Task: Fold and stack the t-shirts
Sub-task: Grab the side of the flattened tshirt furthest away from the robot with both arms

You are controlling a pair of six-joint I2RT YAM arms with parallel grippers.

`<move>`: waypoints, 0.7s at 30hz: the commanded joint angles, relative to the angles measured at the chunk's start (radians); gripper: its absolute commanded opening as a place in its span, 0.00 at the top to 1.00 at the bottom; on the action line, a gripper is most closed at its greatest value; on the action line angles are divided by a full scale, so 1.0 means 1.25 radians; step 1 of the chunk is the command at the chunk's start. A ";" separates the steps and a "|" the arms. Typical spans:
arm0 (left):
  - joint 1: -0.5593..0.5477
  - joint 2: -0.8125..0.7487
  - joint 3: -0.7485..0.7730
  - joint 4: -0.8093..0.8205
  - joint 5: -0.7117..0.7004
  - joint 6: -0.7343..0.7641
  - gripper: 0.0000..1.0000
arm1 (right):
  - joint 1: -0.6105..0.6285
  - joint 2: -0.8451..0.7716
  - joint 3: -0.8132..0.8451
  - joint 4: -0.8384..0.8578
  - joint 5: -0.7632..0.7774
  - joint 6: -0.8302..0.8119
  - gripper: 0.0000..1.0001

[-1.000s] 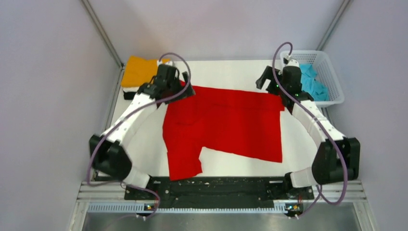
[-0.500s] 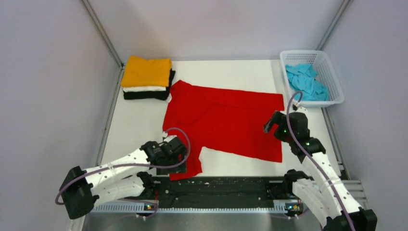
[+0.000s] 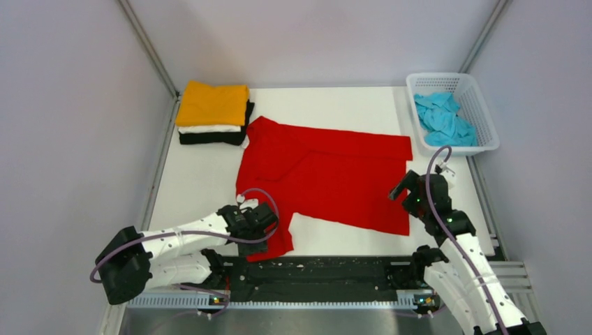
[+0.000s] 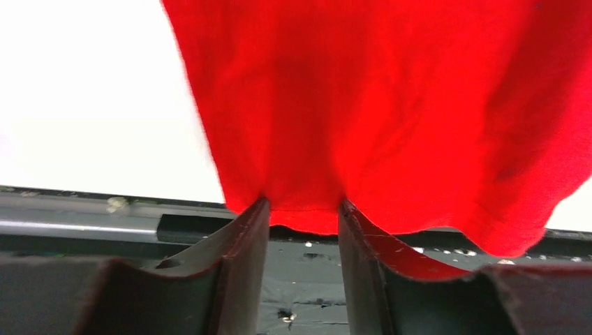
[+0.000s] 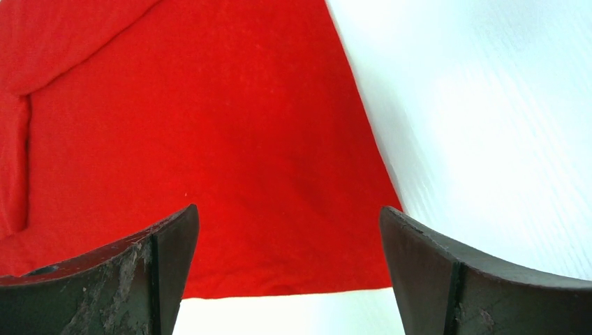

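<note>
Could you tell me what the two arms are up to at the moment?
They are folding a red t-shirt spread on the table. The left gripper has the shirt's near sleeve edge between its fingers; the right gripper hovers open over the near right corner. Orange, white and black shirts sit folded in a stack; a light blue one waits in the basket.

Left end effector [image 3: 260, 222] hides red t-shirt [image 3: 328, 178] hem; right arm [image 3: 475, 279] cut off by frame edge.

Red t-shirt [image 3: 328, 178] lay spread flat, near sleeve hem between the left gripper's [image 4: 304, 213] fingers, near corner under the right gripper [image 5: 286, 244]. Orange-yellow [image 3: 213, 103], white [image 3: 209, 128], black [image 3: 209, 138] folded, stacked beyond the left; light blue [image 3: 445, 120] crumpled beyond the right.
</note>
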 commanded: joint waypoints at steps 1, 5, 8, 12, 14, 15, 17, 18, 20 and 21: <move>-0.003 0.034 -0.036 0.095 -0.033 -0.028 0.61 | 0.005 -0.004 0.027 -0.041 0.016 0.038 0.02; -0.004 0.065 -0.012 0.118 -0.046 -0.018 1.00 | 0.048 0.024 -0.004 -0.042 -0.005 0.078 0.05; -0.004 0.070 0.011 0.128 -0.053 0.004 1.00 | 0.163 0.104 0.016 -0.051 0.064 0.115 0.05; -0.003 0.048 0.047 0.094 -0.080 0.027 1.00 | 0.349 0.231 0.090 -0.124 0.197 0.203 0.04; -0.003 0.030 0.058 0.079 -0.086 0.040 1.00 | 0.384 0.243 0.094 -0.170 0.221 0.270 0.04; -0.003 0.021 0.059 0.080 -0.086 0.046 1.00 | 0.389 0.233 0.080 -0.187 0.218 0.310 0.04; -0.003 0.001 0.060 0.085 -0.078 0.062 1.00 | 0.391 0.196 0.035 -0.200 0.203 0.379 0.05; -0.003 -0.005 0.060 0.087 -0.077 0.070 1.00 | 0.391 0.176 0.012 -0.204 0.194 0.411 0.06; 0.000 -0.012 0.069 0.084 -0.076 0.087 1.00 | 0.391 0.133 -0.024 -0.210 0.184 0.462 0.07; 0.001 -0.014 0.076 0.083 -0.073 0.099 1.00 | 0.391 0.116 -0.037 -0.215 0.183 0.483 0.07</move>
